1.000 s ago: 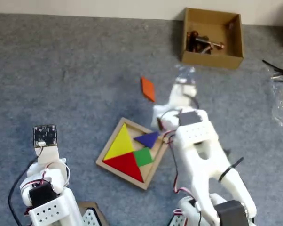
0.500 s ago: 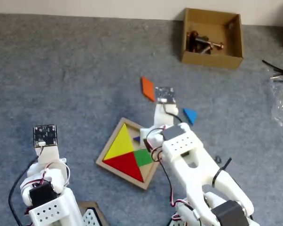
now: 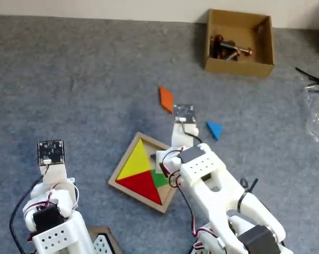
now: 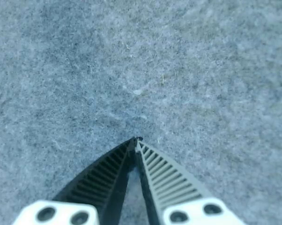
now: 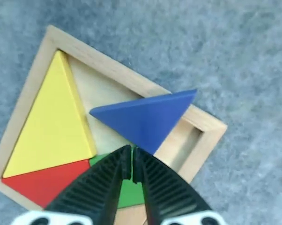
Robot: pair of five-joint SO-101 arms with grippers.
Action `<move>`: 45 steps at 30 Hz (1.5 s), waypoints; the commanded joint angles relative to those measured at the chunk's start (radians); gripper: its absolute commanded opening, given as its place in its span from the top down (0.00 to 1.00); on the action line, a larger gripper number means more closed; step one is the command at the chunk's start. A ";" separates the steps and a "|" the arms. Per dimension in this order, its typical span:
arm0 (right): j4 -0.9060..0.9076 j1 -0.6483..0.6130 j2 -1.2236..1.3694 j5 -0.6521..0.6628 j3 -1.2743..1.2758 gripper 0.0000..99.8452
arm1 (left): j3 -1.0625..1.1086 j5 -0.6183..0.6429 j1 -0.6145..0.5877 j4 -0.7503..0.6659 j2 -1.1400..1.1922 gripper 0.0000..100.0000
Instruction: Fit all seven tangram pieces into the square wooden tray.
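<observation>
The right claw (image 5: pixel 132 158) is closed, its tips at the edge of the dark blue triangle (image 5: pixel 145 119), which lies askew across the rim of the wooden tray (image 5: pixel 113 69). The yellow triangle (image 5: pixel 52 117), red triangle (image 5: pixel 42 182) and green piece (image 5: pixel 130 193) sit inside the tray. The left claw (image 4: pixel 137 140) is closed above the bare grey table (image 4: pixel 131 56). An orange piece (image 3: pixel 166 99) and a small blue triangle (image 3: pixel 214 129) lie on the table near the tray.

Fuzzy matt grey cloth across the table (image 3: pixel 69 79), pale smooth matt wood on the square tray (image 5: pixel 127 77), smooth faintly glossy paint on the dark blue triangle piece (image 5: pixel 145 119) and yellow triangle piece (image 5: pixel 49 117), dull brown cardboard on the open box (image 3: pixel 236 67).
</observation>
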 commanded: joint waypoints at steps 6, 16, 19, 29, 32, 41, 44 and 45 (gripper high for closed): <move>-0.022 -0.010 0.084 -0.006 -0.019 1.00 | 0.021 0.009 0.015 0.009 -0.005 0.99; -0.054 0.101 0.145 0.086 -0.022 1.00 | 0.021 0.009 0.015 0.009 -0.005 0.99; -0.053 0.134 0.145 0.101 -0.024 1.00 | 0.021 0.009 0.015 0.009 -0.005 0.99; 0.041 0.174 0.151 0.181 -0.113 1.00 | 0.021 0.009 0.015 0.009 -0.005 0.99; 0.041 0.173 0.153 0.186 -0.113 1.00 | 0.021 0.009 0.015 0.009 -0.005 0.99; 0.039 0.082 0.154 0.190 -0.113 1.00 | 0.021 0.009 0.015 0.009 -0.005 0.99; 0.039 0.087 0.154 0.273 -0.113 1.00 | 0.021 0.009 0.015 0.009 -0.005 0.99; 0.039 0.094 0.154 0.296 -0.113 1.00 | 0.021 0.009 0.015 0.009 -0.005 0.99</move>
